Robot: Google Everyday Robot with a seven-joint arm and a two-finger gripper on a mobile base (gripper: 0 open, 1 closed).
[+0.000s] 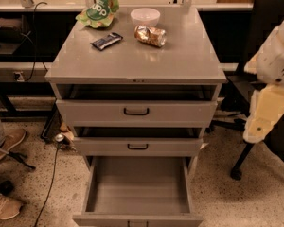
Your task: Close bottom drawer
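The grey metal cabinet (137, 63) has three drawers. The bottom drawer (137, 188) is pulled far out and its plain grey box is empty. Its front panel (137, 220) lies at the lower edge of the camera view, with the handle mostly cut off. The middle drawer (137, 146) and top drawer (136, 111) stand slightly ajar. My gripper (264, 119) hangs as a cream-coloured part below the white arm (277, 60) at the right edge. It is right of the cabinet at about middle-drawer height and touches nothing.
On the cabinet top lie a green chip bag (99, 11), a white bowl (145, 16), a dark snack bar (106, 40) and a shiny can on its side. A black office chair (270, 13) stands behind my arm. A person's shoes (7, 143) and cables are on the floor at left.
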